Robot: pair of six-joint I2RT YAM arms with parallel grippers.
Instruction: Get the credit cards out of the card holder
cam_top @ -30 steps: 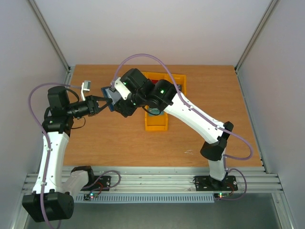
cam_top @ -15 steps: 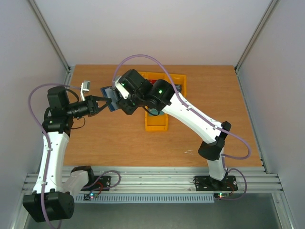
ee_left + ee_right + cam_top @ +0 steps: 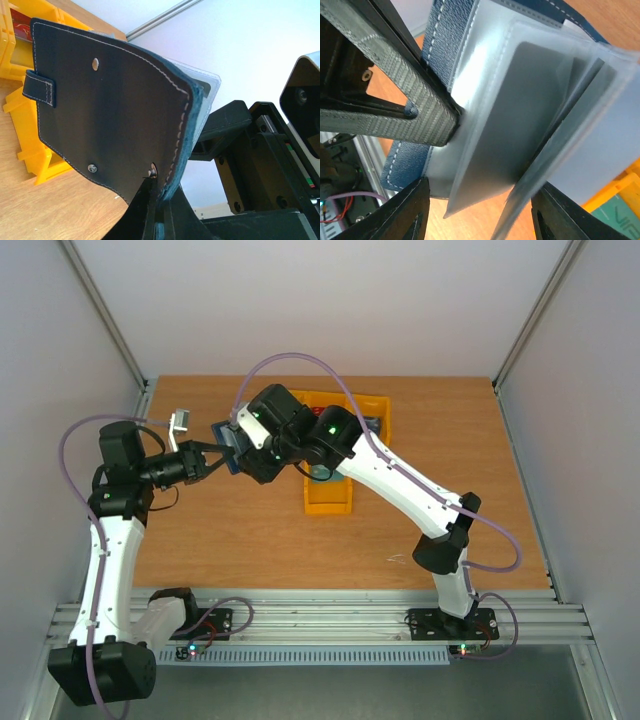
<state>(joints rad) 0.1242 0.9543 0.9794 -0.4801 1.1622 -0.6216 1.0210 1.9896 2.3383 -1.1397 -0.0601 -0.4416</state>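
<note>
Left gripper clamped shut on the lower edge of the card holder, held aloft; right gripper half-open astride its floppy clear sleeves; we judge the credit cards between those jaws light, stiff and slick, so pinch a card edge, not film.

you can read almost nothing here. the one bit of lettering sits at the bottom right corner of the right wrist view: faint pale letters on a dark teal card lying in the yellow bin. they look like "vip", cut off by the edge. the red item in the left wrist view has marks too blurred to read.
</note>
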